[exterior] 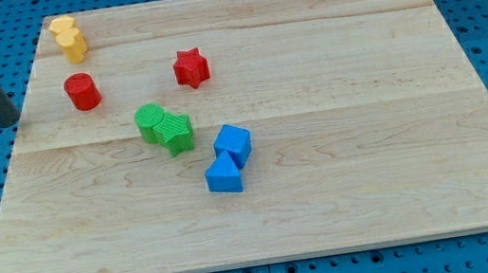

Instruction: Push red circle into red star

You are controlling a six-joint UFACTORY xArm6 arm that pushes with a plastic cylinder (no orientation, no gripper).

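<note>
The red circle [82,91] stands on the wooden board [341,142] at the view's upper left. The red star [190,68] lies to its right, about a hand's width away, apart from it. My tip [8,120] is at the board's left edge, left of the red circle and slightly lower, not touching it. The dark rod rises from it toward the view's top left corner.
A yellow block pair [69,39] sits near the board's top left corner. A green circle [150,121] touches a green star-like block [176,133] below the red star. A blue cube [234,144] and a blue block [225,175] touch near the middle.
</note>
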